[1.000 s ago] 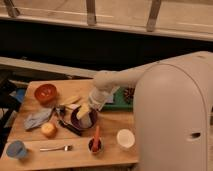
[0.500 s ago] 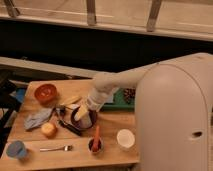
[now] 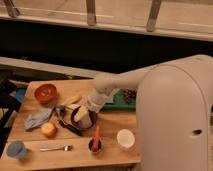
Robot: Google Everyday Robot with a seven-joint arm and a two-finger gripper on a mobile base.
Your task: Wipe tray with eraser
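My gripper [image 3: 83, 117] hangs at the end of the pale arm that reaches in from the right, low over a dark round dish [image 3: 89, 116] in the middle of the wooden table [image 3: 112, 125]. A green tray [image 3: 119, 103] lies behind the arm at the table's far edge, mostly hidden by it, with a brown pine cone [image 3: 131, 94] on it. A black oblong block [image 3: 70, 128], possibly the eraser, lies just left of the dish. I cannot tell whether the gripper holds anything.
A red bowl [image 3: 45, 92], a banana [image 3: 70, 100], a blue cloth [image 3: 37, 119], an orange fruit [image 3: 48, 130], a blue cup [image 3: 16, 149] and a fork [image 3: 55, 148] lie to the left. A carrot in a small bowl [image 3: 95, 140] and a white cup [image 3: 125, 138] stand in front.
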